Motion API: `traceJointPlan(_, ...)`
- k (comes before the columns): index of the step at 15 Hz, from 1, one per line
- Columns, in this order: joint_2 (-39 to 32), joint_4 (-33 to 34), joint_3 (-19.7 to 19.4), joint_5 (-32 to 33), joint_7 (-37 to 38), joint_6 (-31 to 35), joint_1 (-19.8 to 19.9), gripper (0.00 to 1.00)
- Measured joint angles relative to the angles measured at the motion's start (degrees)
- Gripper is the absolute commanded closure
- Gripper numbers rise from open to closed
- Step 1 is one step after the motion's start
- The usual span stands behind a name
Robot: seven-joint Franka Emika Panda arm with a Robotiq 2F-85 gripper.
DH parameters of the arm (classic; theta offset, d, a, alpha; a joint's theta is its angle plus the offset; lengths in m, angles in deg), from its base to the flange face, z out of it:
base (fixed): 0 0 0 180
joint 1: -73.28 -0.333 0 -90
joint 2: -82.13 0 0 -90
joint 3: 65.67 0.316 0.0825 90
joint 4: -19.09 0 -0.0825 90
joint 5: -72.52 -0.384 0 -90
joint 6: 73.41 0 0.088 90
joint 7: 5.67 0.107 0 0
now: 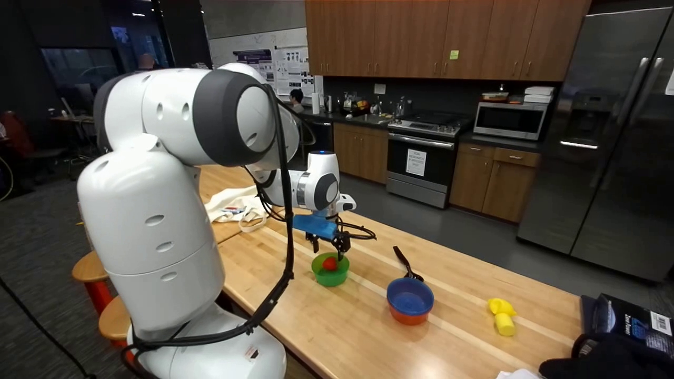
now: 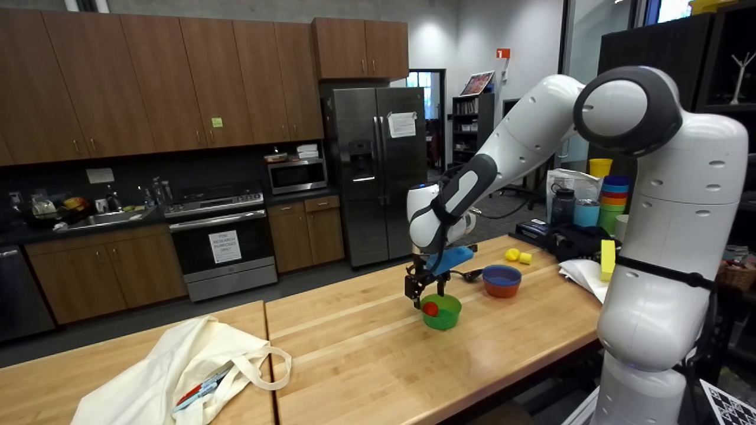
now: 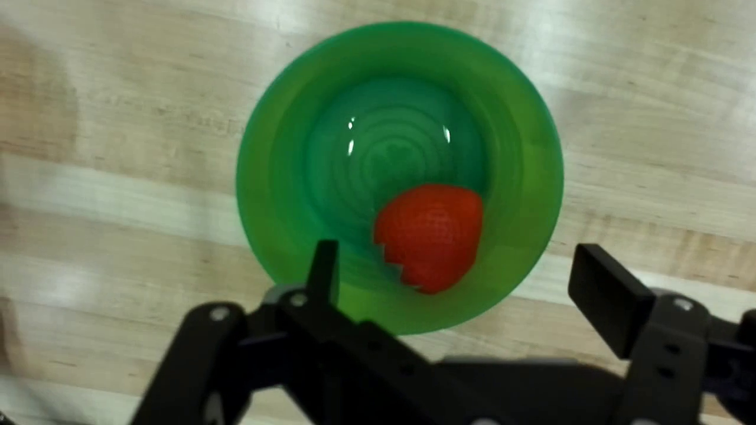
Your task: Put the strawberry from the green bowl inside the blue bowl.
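Observation:
The red strawberry [image 3: 434,233] lies inside the green bowl [image 3: 396,139], against the wall nearest the gripper in the wrist view. Both exterior views also show the strawberry [image 1: 330,263] [image 2: 430,309] in it. My gripper [image 3: 458,251] is open just above the bowl, its jaws wide apart with nothing held. One fingertip [image 3: 323,262] overlaps the bowl's near side in the wrist view, while the opposite one appears beyond the rim. In an exterior view the blue bowl [image 1: 410,296] rests in an orange bowl [image 1: 408,317], and its visible inside holds nothing.
A black utensil [image 1: 404,261] lies right behind the stacked bowls. Farther along the table are yellow objects [image 1: 503,316] and a black box [image 1: 629,321]. A cream cloth bag [image 2: 171,372] with pens covers part of the adjoining table.

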Motion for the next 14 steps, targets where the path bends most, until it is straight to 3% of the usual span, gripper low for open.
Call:
traceJointPlan(1,-0.6,0.6,-0.1,0.1,0.2,0.0,0.0,0.21)
traceJointPlan(3,-1.6,1.6,-0.3,0.1,0.3,0.0,0.1,0.21)
traceJointPlan(4,-1.8,1.9,-0.5,0.1,0.3,0.0,0.1,0.28)
traceJointPlan(5,-2.0,2.0,-0.6,0.1,0.3,0.0,0.1,0.43)
traceJointPlan(9,-2.2,2.0,-1.2,-0.4,0.3,0.3,0.2,0.77)
traceJointPlan(11,-2.2,1.8,-1.3,-0.4,0.3,0.6,0.4,0.39)
traceJointPlan(14,-2.3,1.3,-1.3,-0.7,0.3,0.8,0.3,0.27)
